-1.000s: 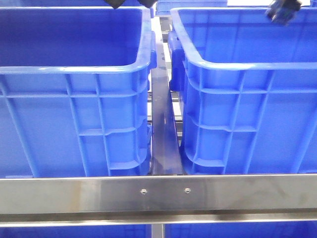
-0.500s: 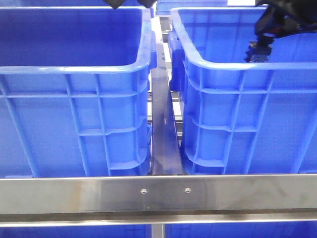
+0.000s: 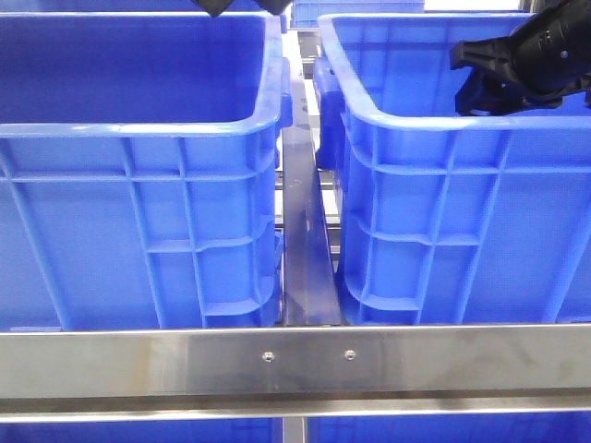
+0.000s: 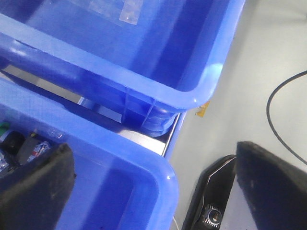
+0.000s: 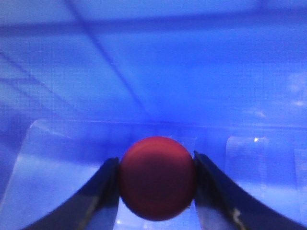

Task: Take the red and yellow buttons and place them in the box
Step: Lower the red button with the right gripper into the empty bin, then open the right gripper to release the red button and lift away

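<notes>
— Start on your left. What is there?

— A large blue crate (image 3: 138, 185) fills the left half of the front view, ribbed on its outer wall, thick at the rim. My left claw (image 4: 153, 191) hangs over the corner where two crate rims nearly meet; its two dark fingers (image 4: 36, 191) stand wide apart with nothing between them. Under one finger I can see blue plastic, under the other pale floor (image 4: 249, 72) with a black cable (image 4: 283, 124) curving across it.

— And between the crates?

— A narrow gap with a dark metal strip (image 3: 305, 249) running away from the camera. A steel rail (image 3: 295, 360) crosses in front of both crates.

— Now the right side.

— The box (image 3: 443, 203), the twin of the left crate, sits just beside it. My right claw (image 3: 476, 74) reaches in from the right edge, above the box's near rim and over its inside.

— Is it holding anything?

— Yes. My right claw is closed on the red button (image 5: 157, 178); the two fingers (image 5: 103, 196) press its sides, one on each. It is round and smooth, and the blurred blue wall of the box fills everything behind it.

— Any yellow button?

— I cannot make one out.
</notes>
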